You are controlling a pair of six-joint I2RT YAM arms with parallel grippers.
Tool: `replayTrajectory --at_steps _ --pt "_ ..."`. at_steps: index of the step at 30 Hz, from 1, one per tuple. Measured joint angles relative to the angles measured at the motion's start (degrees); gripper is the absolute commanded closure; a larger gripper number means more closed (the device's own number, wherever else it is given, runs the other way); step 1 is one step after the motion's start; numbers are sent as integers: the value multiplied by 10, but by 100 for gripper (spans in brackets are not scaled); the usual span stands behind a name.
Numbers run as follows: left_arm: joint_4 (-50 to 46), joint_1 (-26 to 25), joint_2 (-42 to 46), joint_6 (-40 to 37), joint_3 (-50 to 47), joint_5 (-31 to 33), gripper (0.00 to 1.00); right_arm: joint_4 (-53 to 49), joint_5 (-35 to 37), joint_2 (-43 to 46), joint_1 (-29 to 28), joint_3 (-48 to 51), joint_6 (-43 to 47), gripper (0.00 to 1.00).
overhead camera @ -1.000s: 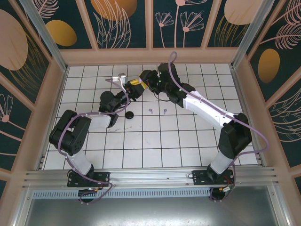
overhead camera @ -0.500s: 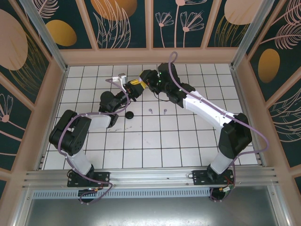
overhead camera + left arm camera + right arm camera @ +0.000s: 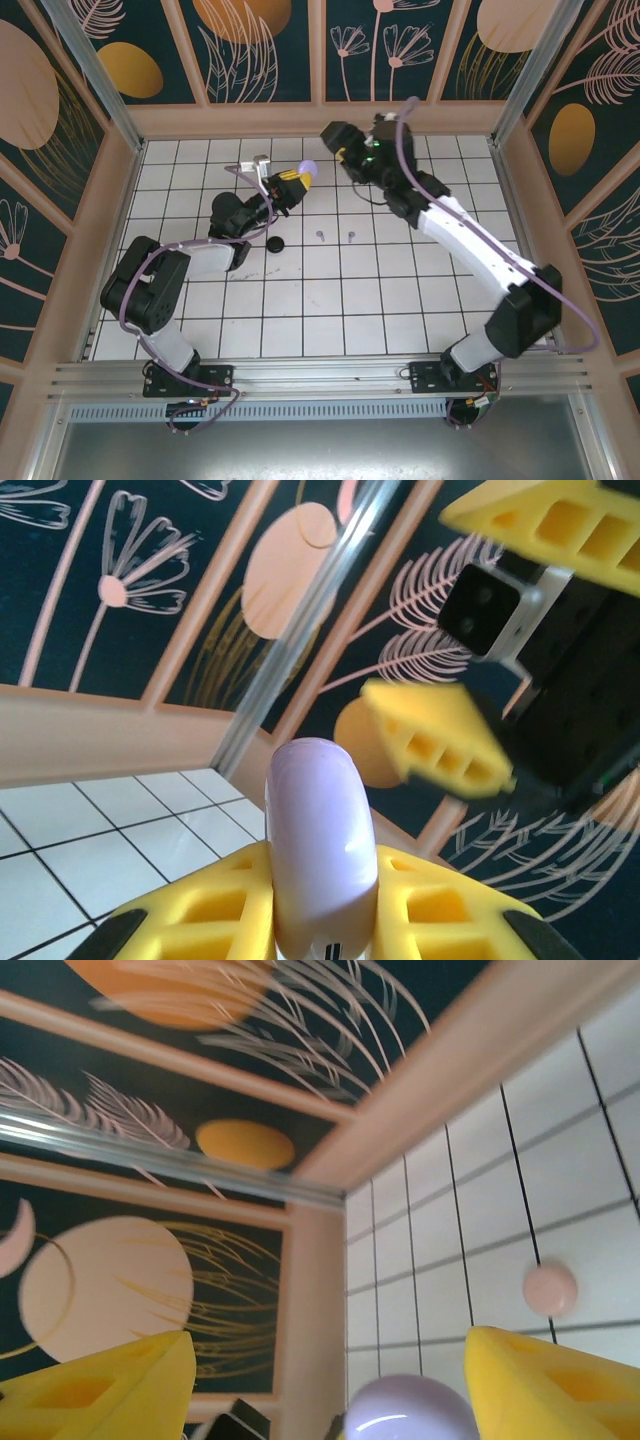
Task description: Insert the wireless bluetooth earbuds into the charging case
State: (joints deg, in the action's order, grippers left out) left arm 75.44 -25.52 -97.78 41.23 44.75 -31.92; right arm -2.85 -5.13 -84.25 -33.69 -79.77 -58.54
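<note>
The right claw (image 3: pixel 330 1345) hangs spread wide near the tip of the left claw (image 3: pixel 320 875), touching nothing. The left claw is pressed together on the lower part of a lilac case (image 3: pixel 318 810), pinching it upright. That grip looks slim on a glossy, rounded shell, so a push or tug from the right claw could twist the case or squirt it loose. The two lilac earbuds (image 3: pixel 320 236) lie on the tiles, well apart from both claws, toward the arm bases.

Two earbuds (image 3: pixel 320 236) side by side on table (image 3: pixel 400 300), perhaps a disc (image 3: pixel 276 245) leftward
</note>
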Motion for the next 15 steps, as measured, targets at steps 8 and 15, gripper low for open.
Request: replayTrajectory --at_steps 8,15 --pt "-68 0 24 -11 22 -83 100 25 -70 100 53 105 181 32" --pt "-133 0 33 -27 44 -142 100 50 -161 117 57 234 319 32"
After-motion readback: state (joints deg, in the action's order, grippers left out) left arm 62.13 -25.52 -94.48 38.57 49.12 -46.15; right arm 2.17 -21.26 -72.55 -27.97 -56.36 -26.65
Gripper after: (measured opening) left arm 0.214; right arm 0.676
